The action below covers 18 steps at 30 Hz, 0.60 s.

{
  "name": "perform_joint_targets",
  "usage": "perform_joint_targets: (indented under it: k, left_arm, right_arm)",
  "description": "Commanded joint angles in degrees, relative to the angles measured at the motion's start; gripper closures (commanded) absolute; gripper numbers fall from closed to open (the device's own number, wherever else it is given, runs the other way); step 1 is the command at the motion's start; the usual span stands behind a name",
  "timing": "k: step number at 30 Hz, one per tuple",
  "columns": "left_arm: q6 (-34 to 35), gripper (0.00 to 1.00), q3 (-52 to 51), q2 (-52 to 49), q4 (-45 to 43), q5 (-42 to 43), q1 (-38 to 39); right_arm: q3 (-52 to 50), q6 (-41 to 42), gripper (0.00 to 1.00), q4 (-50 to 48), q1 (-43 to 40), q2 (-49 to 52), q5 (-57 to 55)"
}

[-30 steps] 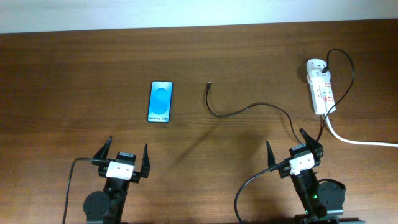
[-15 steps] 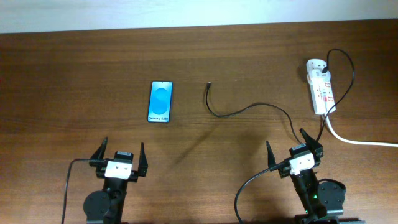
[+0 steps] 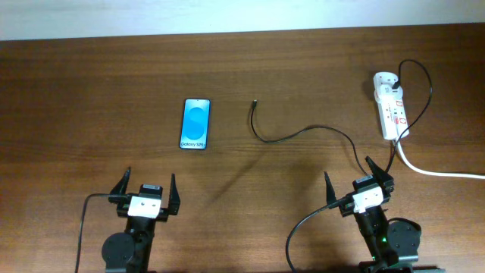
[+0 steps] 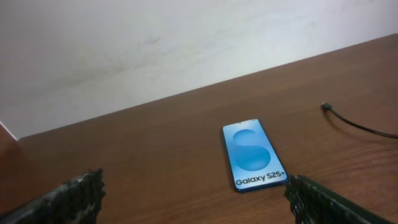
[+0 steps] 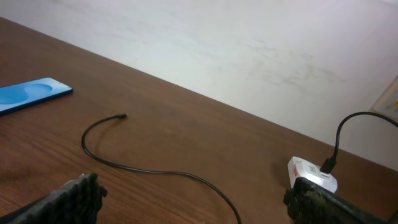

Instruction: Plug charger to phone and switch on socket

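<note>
Black, probably limp charger (image 3: 303, 130): pinch behind its plug tip (image 3: 254, 101), too small to orient, three o'clock of the phone (image 3: 195, 123). Left gripper (image 3: 148, 183) and right gripper (image 3: 350, 174) gape empty.

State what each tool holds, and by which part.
Nothing is held. The left tool and right tool are both open and empty; the phone and charger lie free, away from them.

The table (image 3: 91, 91) holds one phone (image 3: 195, 124), one charger (image 3: 303, 130) with a single plug tip, and one socket (image 3: 390, 106) with one thick white cord (image 3: 432, 171). There are two arms and two grippers: the left gripper (image 3: 150, 176) and the right gripper (image 3: 350, 171), each with two fingers.
</note>
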State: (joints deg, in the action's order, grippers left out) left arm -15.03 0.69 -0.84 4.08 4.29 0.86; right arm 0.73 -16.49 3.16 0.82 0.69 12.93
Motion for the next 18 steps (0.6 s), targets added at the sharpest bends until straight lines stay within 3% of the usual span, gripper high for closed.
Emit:
perform_joint_targets:
  k: [1, 9, 18]
  left_arm:
    - [1.7, 0.01, -0.2, 0.4, -0.1, 1.3, 0.2]
    - [8.2, 0.01, 1.5, 0.0, -0.5, 2.1, 0.2]
    - [8.2, 0.01, 12.7, -10.6, 1.2, 5.0, 0.2]
  right_arm:
    - [-0.4, 0.7, 0.02, 0.1, -0.1, -0.5, 0.3]
    - [-0.4, 0.7, 0.02, 0.1, -0.1, -0.5, 0.3]
    - [-0.4, 0.7, 0.02, 0.1, -0.1, -0.5, 0.3]
